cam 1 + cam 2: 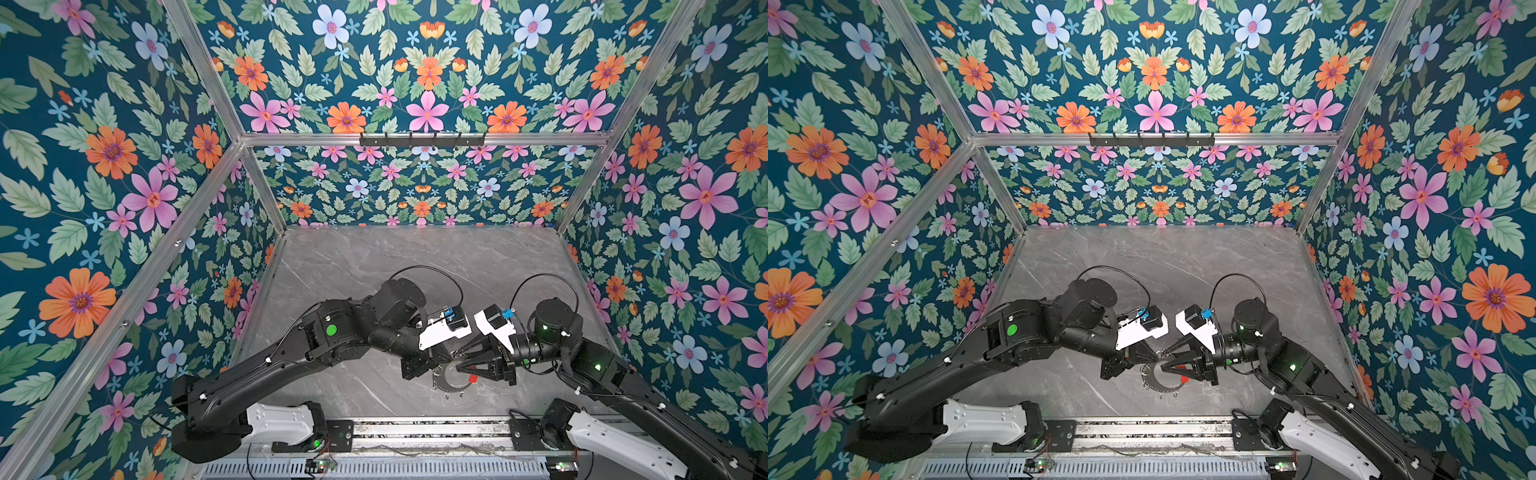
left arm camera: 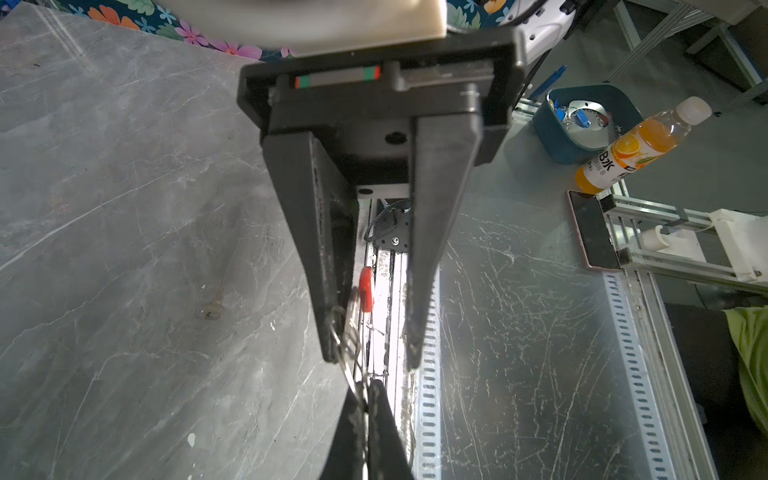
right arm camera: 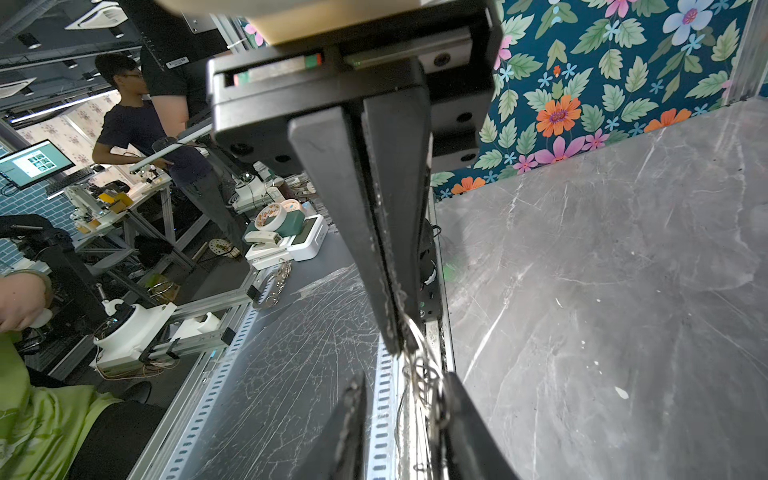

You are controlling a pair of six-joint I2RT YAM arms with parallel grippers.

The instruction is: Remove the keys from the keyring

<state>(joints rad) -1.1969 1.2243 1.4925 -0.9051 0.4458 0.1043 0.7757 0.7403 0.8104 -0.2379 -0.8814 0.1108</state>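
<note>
While the two arms stand tip to tip just in from the rail (image 1: pixel 415 432), about midway along it, the keyring (image 1: pixel 440 383) sits between them over the table (image 1: pixel 374 270). The left gripper (image 3: pixel 401 343) has its fingers pressed tight together, the tips nipping a thin silvery wire of the keyring. I can't tell whether that wire is the hoop itself or one of its small loops (image 2: pixel 343 332).

The right gripper (image 2: pixel 372 360) faces it from the opposite side with fingers (image 2: pixel 328 291) spread and a plain gap between the tips. The loops lie against the inner face of one right finger, near its tip, and the other finger stands apart from them. The red sleeve (image 2: pixel 366 289) sits below the right fingers.

In both top views the hoop's arc bows out from under the right fingers toward the rail, with the sleeve at the end below the right gripper. Tiny silvery bits on the rim nearest the rail look like keys (image 1: pixel 447 397), though they are too small to be sure of. The hoop hangs above the table.

One loose key (image 2: pixel 212 309) lies flat on the table, well apart from both grippers and in from the rail.
</note>
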